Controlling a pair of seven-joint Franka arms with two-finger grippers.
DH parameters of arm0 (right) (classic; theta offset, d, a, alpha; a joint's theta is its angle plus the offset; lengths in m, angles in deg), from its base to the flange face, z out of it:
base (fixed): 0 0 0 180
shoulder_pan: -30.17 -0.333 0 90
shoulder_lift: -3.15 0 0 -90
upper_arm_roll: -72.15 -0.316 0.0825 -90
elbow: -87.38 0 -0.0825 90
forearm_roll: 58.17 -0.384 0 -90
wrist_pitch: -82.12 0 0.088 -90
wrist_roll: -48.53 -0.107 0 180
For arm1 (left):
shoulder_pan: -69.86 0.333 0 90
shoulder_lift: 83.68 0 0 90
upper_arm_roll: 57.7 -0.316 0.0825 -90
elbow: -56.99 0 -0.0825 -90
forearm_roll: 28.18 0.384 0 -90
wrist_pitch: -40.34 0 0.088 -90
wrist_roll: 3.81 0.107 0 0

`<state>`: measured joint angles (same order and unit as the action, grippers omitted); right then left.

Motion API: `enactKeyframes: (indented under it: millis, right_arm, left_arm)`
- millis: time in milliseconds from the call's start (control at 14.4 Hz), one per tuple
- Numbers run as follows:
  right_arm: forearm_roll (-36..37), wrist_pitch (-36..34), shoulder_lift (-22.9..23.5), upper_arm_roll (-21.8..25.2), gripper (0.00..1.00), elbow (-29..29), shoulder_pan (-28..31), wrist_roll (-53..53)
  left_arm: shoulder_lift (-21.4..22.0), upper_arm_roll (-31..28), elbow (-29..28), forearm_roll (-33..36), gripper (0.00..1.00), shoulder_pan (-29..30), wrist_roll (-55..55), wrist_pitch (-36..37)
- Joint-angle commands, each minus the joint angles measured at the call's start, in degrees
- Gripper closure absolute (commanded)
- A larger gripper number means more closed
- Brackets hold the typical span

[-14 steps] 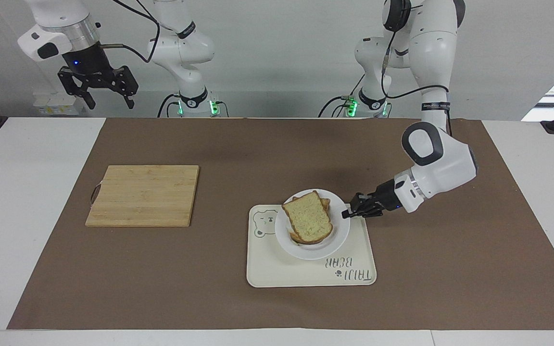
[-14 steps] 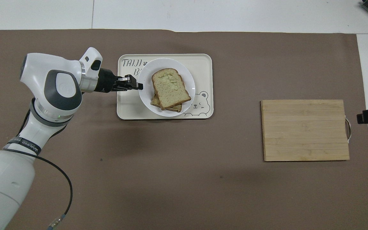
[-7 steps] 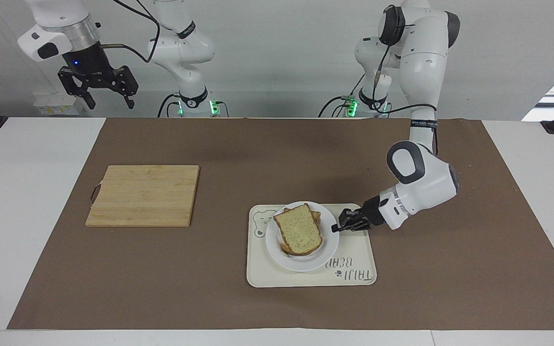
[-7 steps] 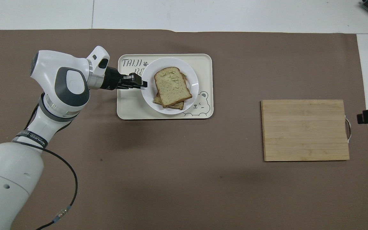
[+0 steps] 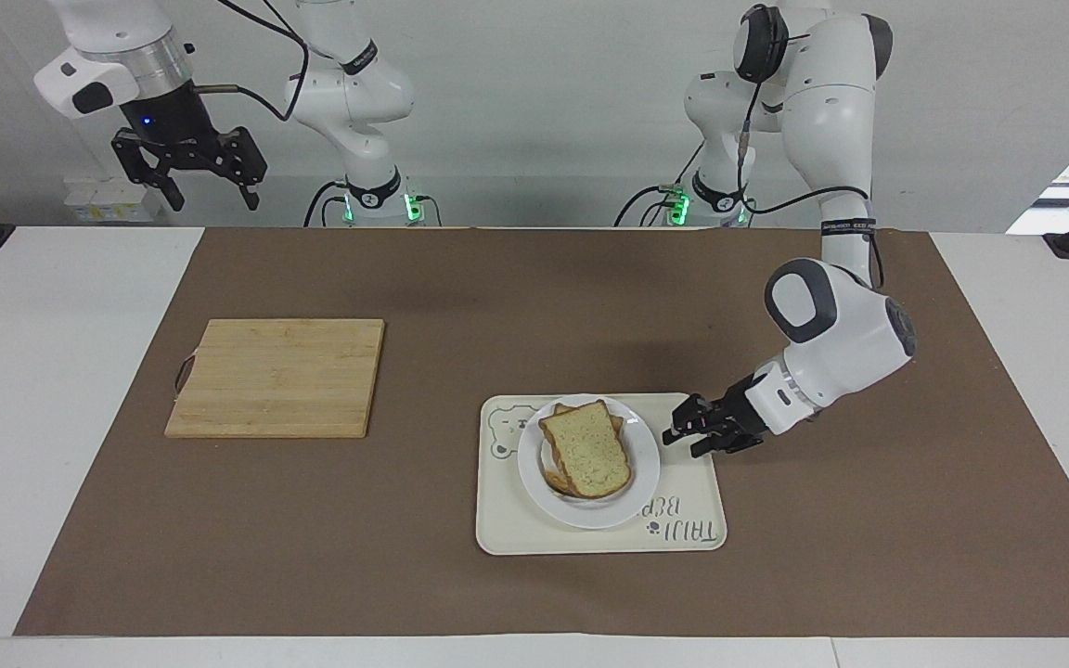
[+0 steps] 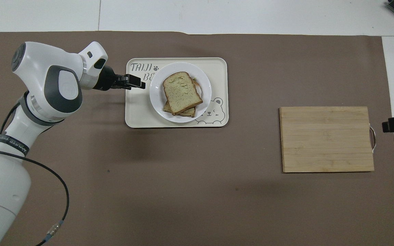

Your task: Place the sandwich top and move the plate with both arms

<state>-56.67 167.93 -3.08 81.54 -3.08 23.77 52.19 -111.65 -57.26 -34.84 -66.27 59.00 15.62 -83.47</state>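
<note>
Facing the robots, left gripper [image 5: 689, 434] hangs low over the cream tray [image 5: 516, 529], jaws parted and holding nothing, just clear of the plate [image 5: 646, 468] where the sandwich top [image 5: 587, 448] caps the stack; right gripper [image 5: 189, 167] waits open, raised above the table's right-arm end. Overhead, left gripper [image 6: 136, 82] sits beside the plate [image 6: 156, 99] on the tray [image 6: 139, 116], sandwich top [image 6: 181, 92] uppermost, with a wooden cutting board [image 6: 327, 138] well apart on the brown mat [image 6: 183, 188].

- A robotics lab: two white arms [image 5: 822, 325] bolted at a plain white table [image 5: 52, 390].
- Brown mat [image 5: 460, 306], loose cables, bare grey wall.
</note>
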Motion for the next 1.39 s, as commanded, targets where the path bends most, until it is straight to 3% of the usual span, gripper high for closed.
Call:
enactKeyframes:
  millis: [0,487,974,1322]
  right_arm:
    - [-0.1,-0.1,0.1,-0.3,0.00,0.3,0.4,0.8]
    - [-0.1,-0.1,0.1,-0.2,0.00,0.3,0.4,0.8]
    - [-0.1,-0.1,0.1,-0.3,0.00,0.3,0.4,0.8]
    - [-0.1,-0.1,0.1,-0.3,0.00,0.3,0.4,0.8]
  left_arm:
    - [3.4,-1.7,-0.3,6.7,0.00,0.3,-0.6,2.0]
    - [15.2,-4.6,0.0,26.7,0.00,1.0,-0.2,7.7]
    - [25.9,-5.4,1.3,28.8,0.00,12.2,8.5,24.6]
    - [30.3,-5.3,4.4,35.5,0.00,14.2,8.4,37.0]
